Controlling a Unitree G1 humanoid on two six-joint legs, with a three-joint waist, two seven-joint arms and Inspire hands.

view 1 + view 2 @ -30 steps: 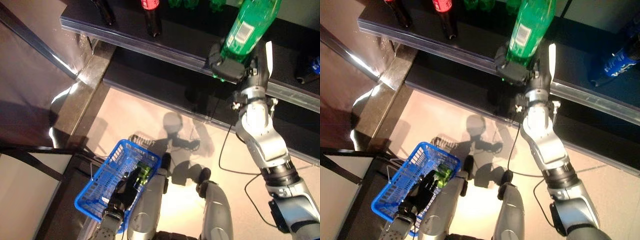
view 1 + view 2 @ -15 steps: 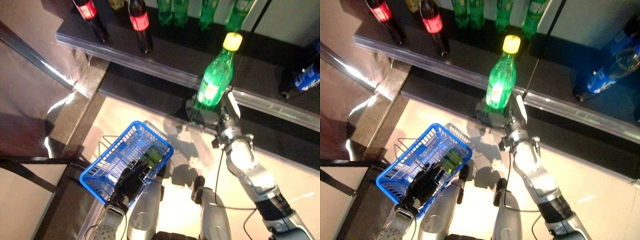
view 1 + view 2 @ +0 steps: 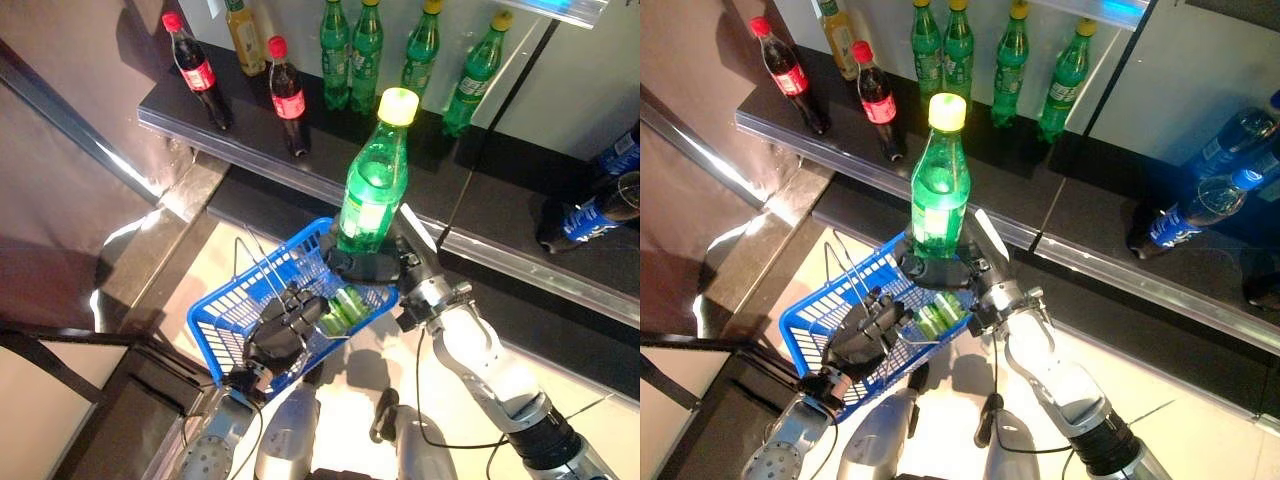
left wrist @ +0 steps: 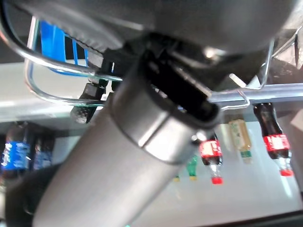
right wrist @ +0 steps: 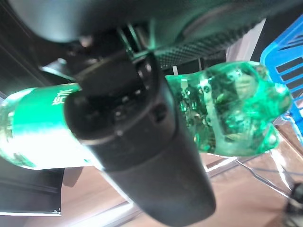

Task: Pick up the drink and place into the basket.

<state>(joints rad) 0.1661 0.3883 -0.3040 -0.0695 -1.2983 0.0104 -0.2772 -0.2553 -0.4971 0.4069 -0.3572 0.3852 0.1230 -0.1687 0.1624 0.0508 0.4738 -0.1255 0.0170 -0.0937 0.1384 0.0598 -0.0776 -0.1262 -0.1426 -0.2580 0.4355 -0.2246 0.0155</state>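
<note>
My right hand (image 3: 372,265) is shut on the lower part of a green bottle (image 3: 373,182) with a yellow cap, held upright over the far right corner of the blue basket (image 3: 236,312). The bottle's base shows beside the basket's rim in the right wrist view (image 5: 227,113). My left hand (image 3: 280,332) is shut on the blue basket's thin wire handles (image 4: 52,68) and holds it raised in front. A green drink (image 3: 338,308) lies inside the basket. The same scene shows in the right eye view, with the bottle (image 3: 938,185) above the basket (image 3: 820,320).
A dark shelf (image 3: 460,170) runs across the back with red-labelled cola bottles (image 3: 288,98), green bottles (image 3: 350,55) and blue-labelled bottles (image 3: 590,215) at the right. A dark lower ledge (image 3: 250,195) lies below it. A shiny metal strip (image 3: 165,225) runs at the left.
My right hand has brought the green bottle left and slightly up from the shelf to just over the basket's corner. My left hand has raised the blue basket toward it. The camera has shifted.
</note>
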